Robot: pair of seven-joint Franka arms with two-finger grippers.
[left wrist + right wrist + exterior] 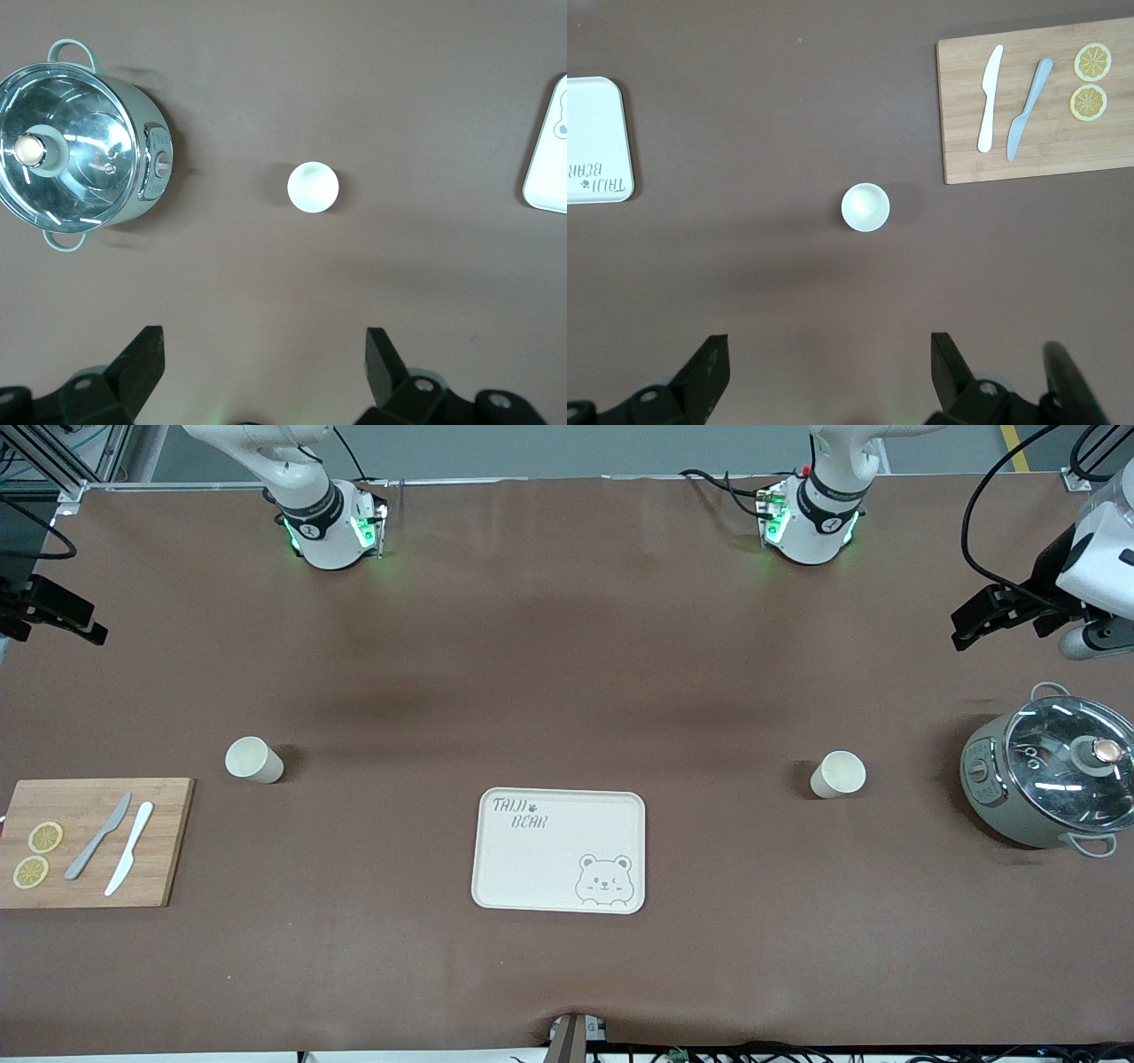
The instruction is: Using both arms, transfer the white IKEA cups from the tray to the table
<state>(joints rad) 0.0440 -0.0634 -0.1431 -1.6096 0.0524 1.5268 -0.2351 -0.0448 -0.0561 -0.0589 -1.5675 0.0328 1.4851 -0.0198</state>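
1. Two grippers hang high above the table, both holding nothing. The left gripper (266,372) shows at the bottom edge of the left wrist frame with its fingers (142,359) spread wide; in the front view it sits at the right edge (997,615).
2. The right gripper (828,372) fills the bottom edge of the right wrist frame, fingers (948,363) equally wide apart, and appears at the front frame's left edge (53,611).
3. One white IKEA cup (313,187) stands upright on the brown table (567,646), centre of the left wrist frame, right of centre in the front frame (837,774).
4. The other white IKEA cup (865,207) stands upright, left of centre in the front frame (253,760).
5. The bear tray (560,850) lies at lower centre, between the cups and nearer the front camera.
6. A lidded pot (1050,775) stands at the right edge, beside the first cup.
7. A cutting board (93,841) at lower left carries two knives (115,841) and two lemon slices (37,855).
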